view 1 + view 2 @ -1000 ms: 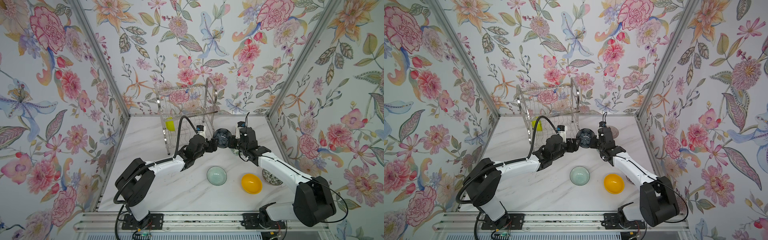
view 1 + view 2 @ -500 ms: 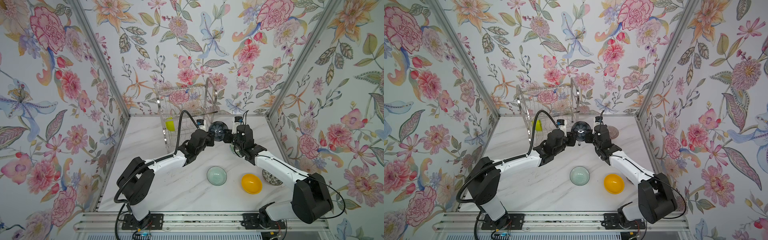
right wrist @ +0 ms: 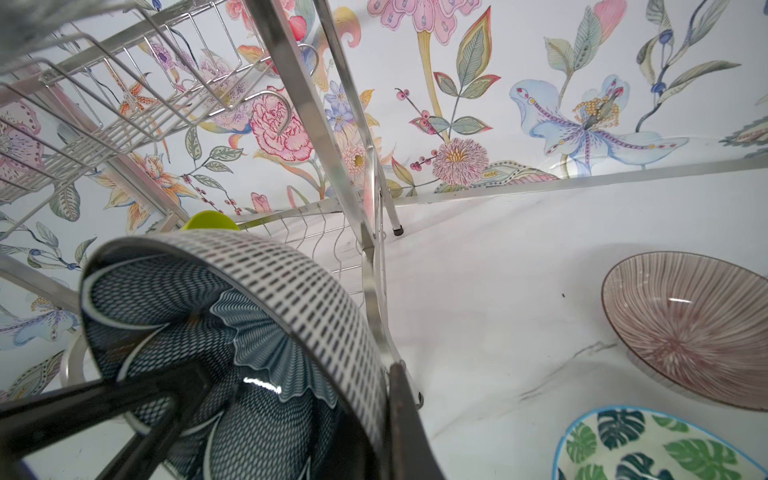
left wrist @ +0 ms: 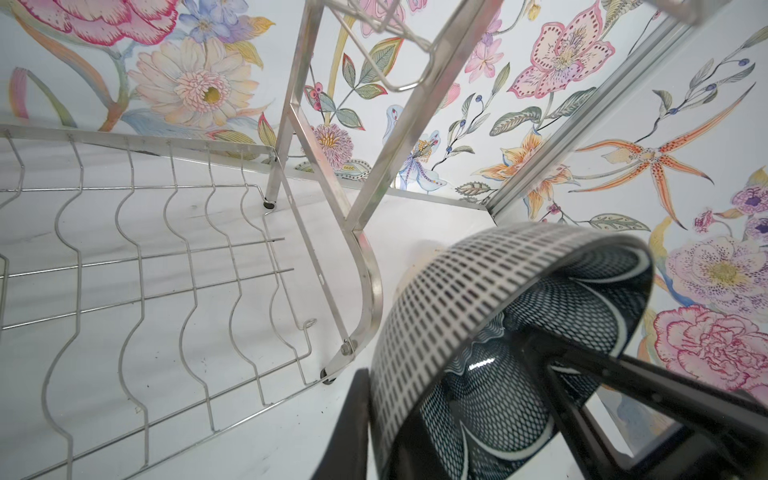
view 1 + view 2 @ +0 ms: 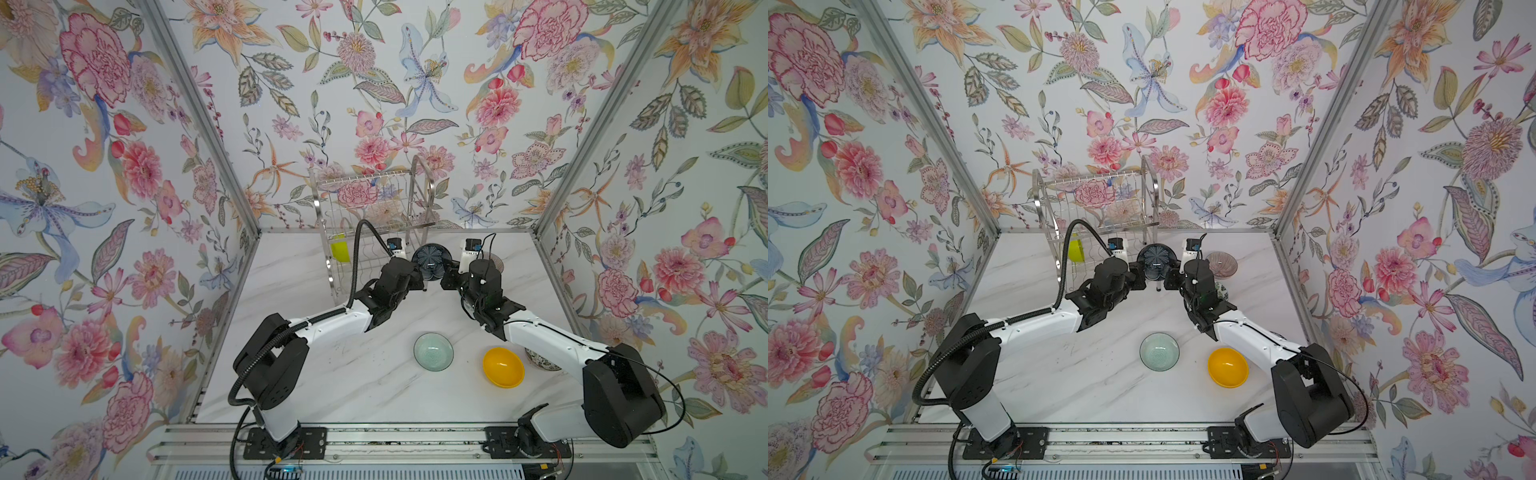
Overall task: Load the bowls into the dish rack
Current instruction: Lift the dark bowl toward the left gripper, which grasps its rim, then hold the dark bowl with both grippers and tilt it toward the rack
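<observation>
A dark navy floral bowl (image 5: 431, 259) (image 5: 1156, 259) hangs tilted above the table, just right of the dish rack (image 5: 374, 199) (image 5: 1096, 195). My left gripper (image 5: 419, 276) (image 5: 1140, 279) is shut on its left rim and my right gripper (image 5: 446, 278) (image 5: 1169, 279) on its right rim. In the left wrist view the bowl (image 4: 478, 299) is pinched by the left gripper (image 4: 382, 432) beside the rack's curved foot (image 4: 365, 270). In the right wrist view the right gripper (image 3: 382, 424) clamps the bowl's wall (image 3: 291, 291). A lime green bowl (image 5: 340, 251) stands in the rack's lower tier.
On the table lie a pale glassy green bowl (image 5: 433, 351), an orange-yellow bowl (image 5: 503, 367), a pinkish ribbed bowl (image 5: 1221, 264) (image 3: 685, 328) and a white bowl with green leaves (image 3: 665, 449). A patterned bowl (image 5: 540, 363) peeks out from under the right arm.
The left gripper has closed on the navy bowl's rim. Both arms have carried the bowl back and slightly left, closer to the rack.
</observation>
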